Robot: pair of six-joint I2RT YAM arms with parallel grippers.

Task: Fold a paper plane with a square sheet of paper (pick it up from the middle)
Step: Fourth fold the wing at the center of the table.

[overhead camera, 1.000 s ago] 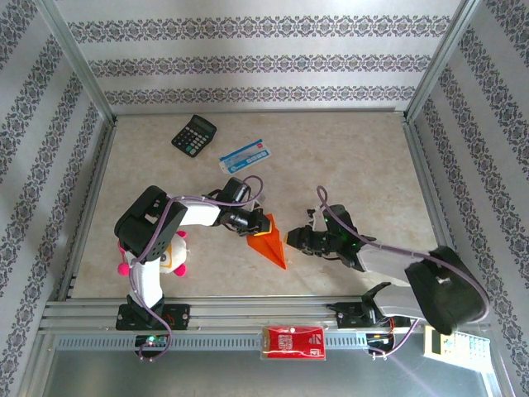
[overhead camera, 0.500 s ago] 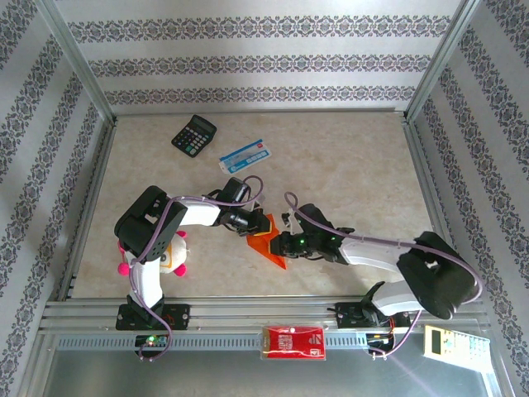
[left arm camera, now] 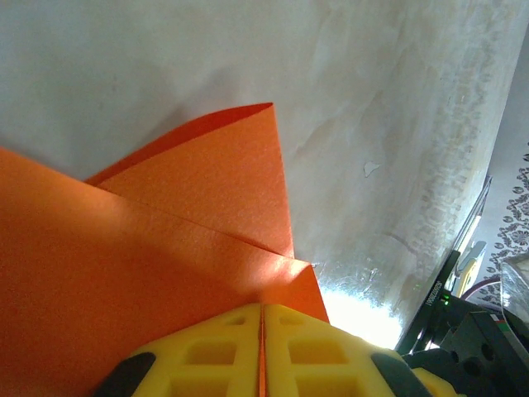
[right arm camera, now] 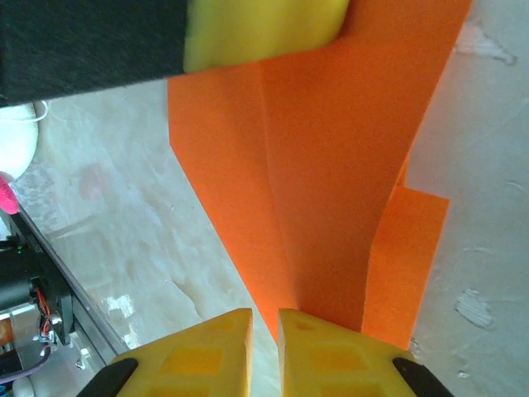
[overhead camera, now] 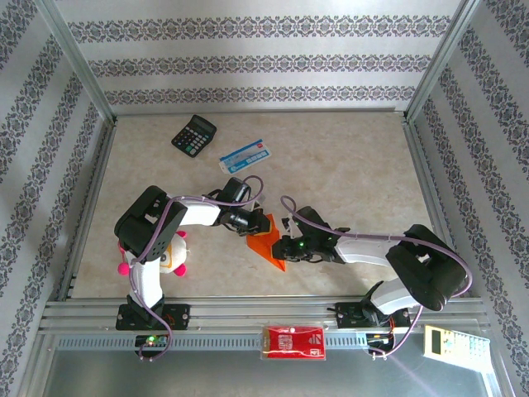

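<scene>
The square sheet of paper [overhead camera: 268,242], bright orange, is folded into a pointed, creased paper plane shape near the table's middle front. My left gripper [overhead camera: 252,227] is shut on its upper left end. In the left wrist view the yellow fingertips [left arm camera: 263,308] pinch an orange edge, and folded flaps [left arm camera: 190,198] spread beyond them. My right gripper [overhead camera: 284,246] sits at the paper's right side. In the right wrist view its jaws [right arm camera: 264,313] stand a narrow gap apart with bare table showing between them. The orange paper [right arm camera: 331,165] lies just beyond the right finger.
A black calculator [overhead camera: 193,133] and a blue-and-white packet [overhead camera: 245,155] lie at the back left. A white toy with pink knobs [overhead camera: 169,255] sits by the left arm's base. A red packet [overhead camera: 293,341] rests on the front rail. Metal frame posts border the table.
My right arm has swung left from the table's right front until its gripper reached the paper, and its jaws have narrowed. The left gripper and the paper have stayed put.
</scene>
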